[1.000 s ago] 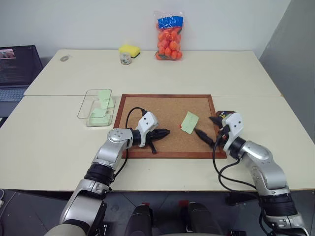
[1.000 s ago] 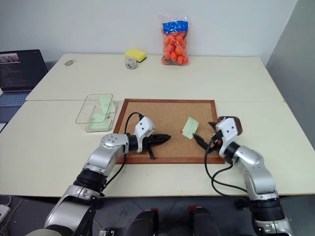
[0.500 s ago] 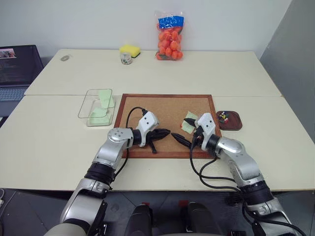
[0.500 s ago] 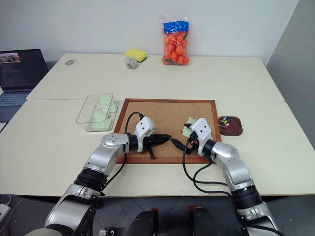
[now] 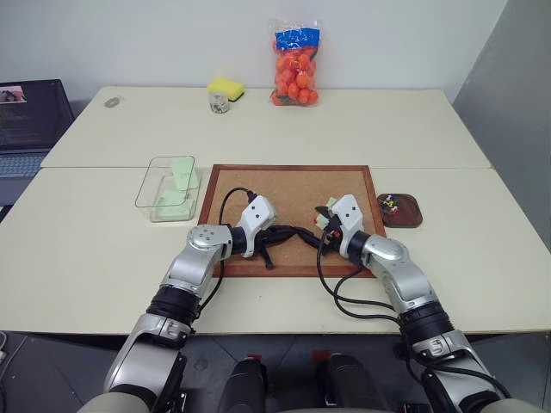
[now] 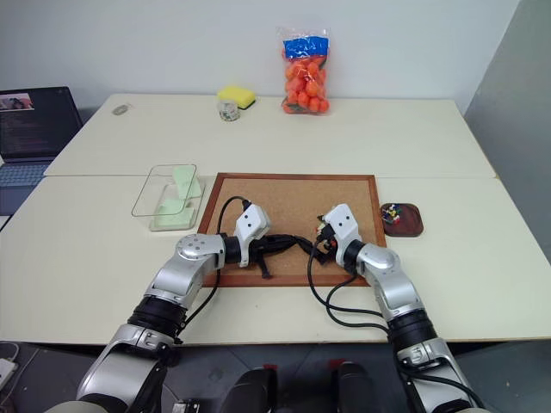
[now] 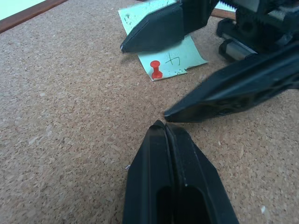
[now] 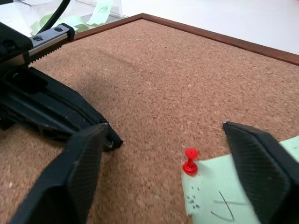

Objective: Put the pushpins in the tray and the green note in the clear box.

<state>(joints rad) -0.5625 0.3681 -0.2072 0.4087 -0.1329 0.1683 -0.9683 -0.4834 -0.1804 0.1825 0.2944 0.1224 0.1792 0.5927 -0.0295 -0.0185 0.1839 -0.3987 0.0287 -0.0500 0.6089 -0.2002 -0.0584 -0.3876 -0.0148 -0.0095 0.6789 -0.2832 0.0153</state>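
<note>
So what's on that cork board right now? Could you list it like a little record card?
board: cork board, wood-framed
note: green note lying on the cork, held by a red pushpin at its corner
left gripper: shut, tip on the cork
right gripper: open, fingers either side of the pin
tray: beside the board, pins inside
clear box: green notes inside

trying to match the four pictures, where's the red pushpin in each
Left eye and right eye views: at the right gripper on the cork board.
Left wrist view: red pushpin, upper middle, in the green note corner.
Right wrist view, lower middle.
Shared landmark: the green note.
</note>
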